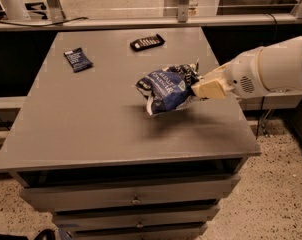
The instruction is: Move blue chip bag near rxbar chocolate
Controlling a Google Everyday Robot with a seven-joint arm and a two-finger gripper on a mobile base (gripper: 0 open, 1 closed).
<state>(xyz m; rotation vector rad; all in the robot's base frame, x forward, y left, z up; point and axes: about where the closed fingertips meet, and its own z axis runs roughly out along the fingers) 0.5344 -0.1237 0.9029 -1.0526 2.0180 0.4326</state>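
end effector partly behind blue chip bag

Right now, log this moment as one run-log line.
gripper: shut on blue chip bag, above table, right half | rxbar chocolate: far edge, apart

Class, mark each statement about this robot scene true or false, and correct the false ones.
1. The gripper, at the picture's right, has its jaws shut on the blue chip bag. True.
2. The rxbar chocolate lies in a drawer. False: it lies on the table top, near the far edge.
3. The blue chip bag touches the rxbar chocolate. False: they are apart.
4. A small dark-blue packet lies on the table top. True.
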